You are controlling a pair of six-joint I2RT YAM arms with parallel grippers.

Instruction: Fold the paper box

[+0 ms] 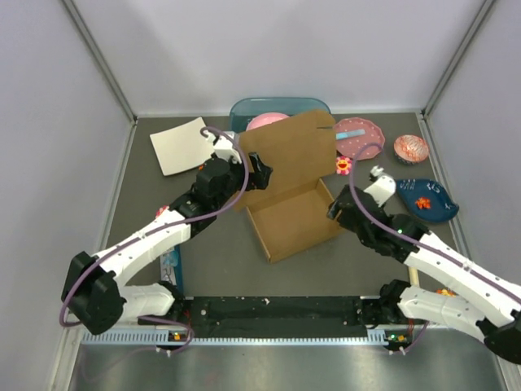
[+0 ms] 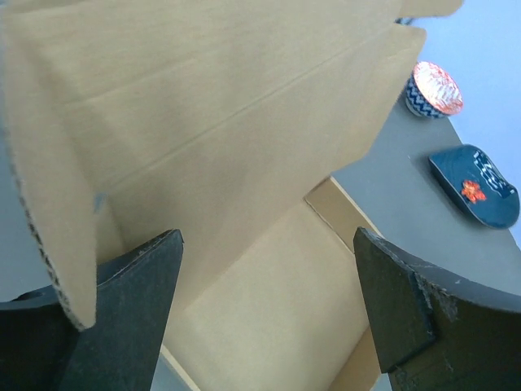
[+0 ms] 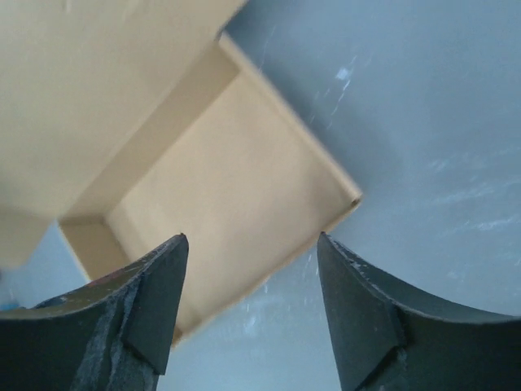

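The paper box (image 1: 293,220) is brown cardboard in the middle of the table. Its shallow tray stands formed and its lid (image 1: 289,155) is raised behind it. My left gripper (image 1: 259,173) is open at the lid's left edge. In the left wrist view the lid (image 2: 212,122) fills the upper left, and a side flap (image 2: 49,204) hangs just outside the left finger of my left gripper (image 2: 269,269). My right gripper (image 1: 338,210) is open beside the tray's right wall. In the right wrist view my right gripper (image 3: 252,269) hovers over the tray's corner (image 3: 220,187), holding nothing.
A cream-white sheet (image 1: 181,145) lies at the back left. A blue tub (image 1: 277,110), a pink plate (image 1: 361,134), a patterned cup (image 1: 410,147) and a dark blue dish (image 1: 427,199) stand at the back and right. A red flower piece (image 1: 343,165) lies near the lid.
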